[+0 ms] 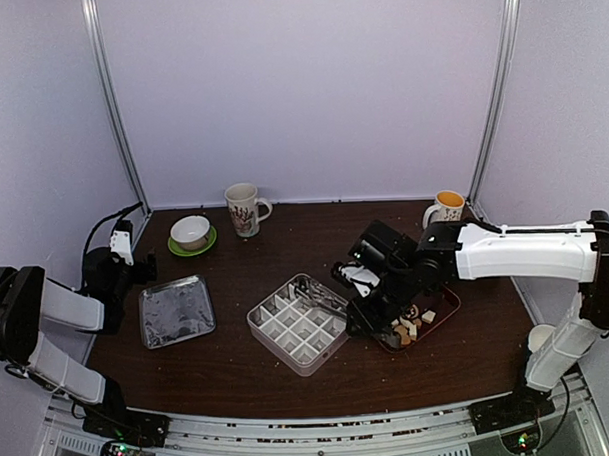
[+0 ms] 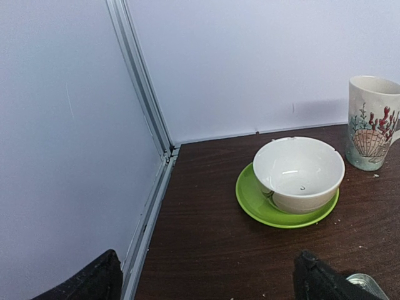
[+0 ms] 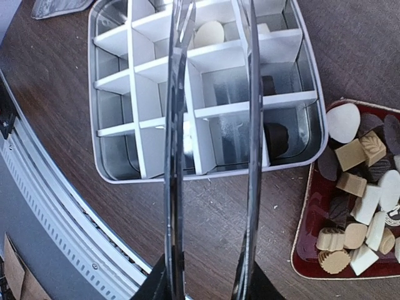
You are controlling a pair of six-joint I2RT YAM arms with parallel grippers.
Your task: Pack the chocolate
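Your right tool [image 3: 206, 286] is clamped on the handle end of the long metal tongs [image 3: 175, 156]. Their two blades run up the middle of the wrist view with a gap between them, over the divided plastic box [image 3: 106, 81]. Their tips are cut off at the top edge. Most of the chocolate [image 3: 359, 206] lies piled in the red tray [image 3: 305, 247] at the lower right, just beside the box on the dark counter [image 3: 237, 212]. A few candies sit in the box: two pale pieces [image 3: 208, 32] near the top and two dark pieces [image 3: 275, 139] in right-hand compartments. Your left tool [image 2: 206, 284] is spread wide with nothing between its fingers, facing a white bowl [image 2: 299, 172] on a green saucer [image 2: 250, 201].
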